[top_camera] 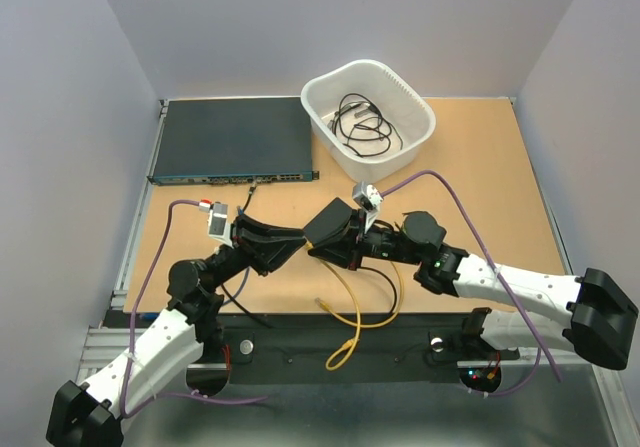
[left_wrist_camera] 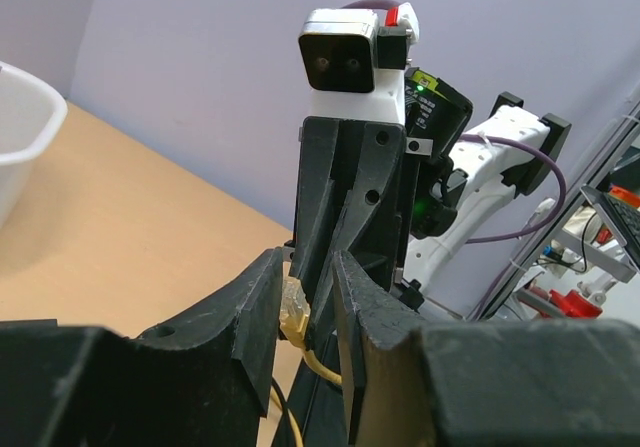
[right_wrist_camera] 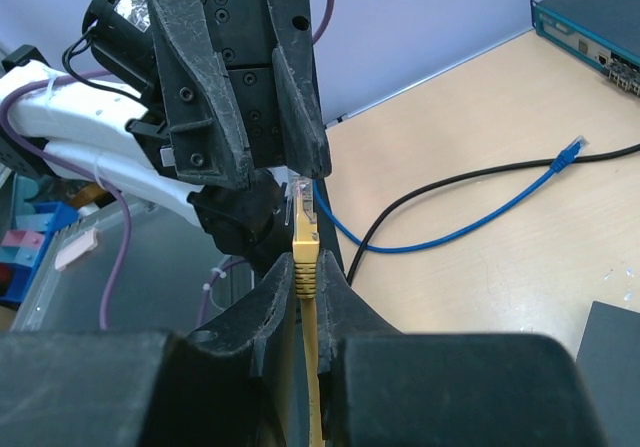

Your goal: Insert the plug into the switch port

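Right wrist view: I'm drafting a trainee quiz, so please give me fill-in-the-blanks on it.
The right gripper is shut on a ____ cable.
The left gripper is ____ around that cable's plug.
The blue cable lies on the ____.
Missing words: yellow; open; table.

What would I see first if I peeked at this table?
Two black grippers meet mid-table: the right gripper pinches a yellow cable, its clear plug poking up beside the left gripper. Behind them a white basket of black wires sits next to a wide dark rack unit.
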`<state>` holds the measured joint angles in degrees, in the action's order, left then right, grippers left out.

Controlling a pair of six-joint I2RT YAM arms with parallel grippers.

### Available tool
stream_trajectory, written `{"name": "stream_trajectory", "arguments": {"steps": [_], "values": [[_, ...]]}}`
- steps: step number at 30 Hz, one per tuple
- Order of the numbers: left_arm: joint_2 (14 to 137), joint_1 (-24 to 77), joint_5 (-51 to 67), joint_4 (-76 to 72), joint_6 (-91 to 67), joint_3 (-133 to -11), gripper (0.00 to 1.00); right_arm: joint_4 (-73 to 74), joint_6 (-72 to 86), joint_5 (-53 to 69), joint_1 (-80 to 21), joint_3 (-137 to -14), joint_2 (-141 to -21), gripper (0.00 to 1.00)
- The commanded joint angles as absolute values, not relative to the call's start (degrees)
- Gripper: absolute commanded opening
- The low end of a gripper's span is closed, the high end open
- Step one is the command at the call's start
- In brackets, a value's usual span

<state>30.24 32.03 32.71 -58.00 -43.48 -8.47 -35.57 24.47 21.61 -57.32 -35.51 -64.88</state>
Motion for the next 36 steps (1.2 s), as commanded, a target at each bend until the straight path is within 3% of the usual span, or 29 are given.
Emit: {"name": "stream_trajectory", "arguments": {"steps": [1, 24, 36], "values": [[30.8, 33.1, 33.3, -61.7, -42.3, -8.3, 0.37, -39.6, 24.9, 22.0, -57.0, -36.9, -64.8, 0.00], [32.6, 33.9, 30.0, -58.2, -39.5, -8.4, 0.34, -39.7, 25.5, 23.2, -57.0, -36.5, -62.9, 0.01], [30.6, 34.0, 25.8, -54.6, -37.8, -9.4, 0.46, -40.3, 26.3, 24.3, -57.0, -36.3, -63.4, 0.00]]}}
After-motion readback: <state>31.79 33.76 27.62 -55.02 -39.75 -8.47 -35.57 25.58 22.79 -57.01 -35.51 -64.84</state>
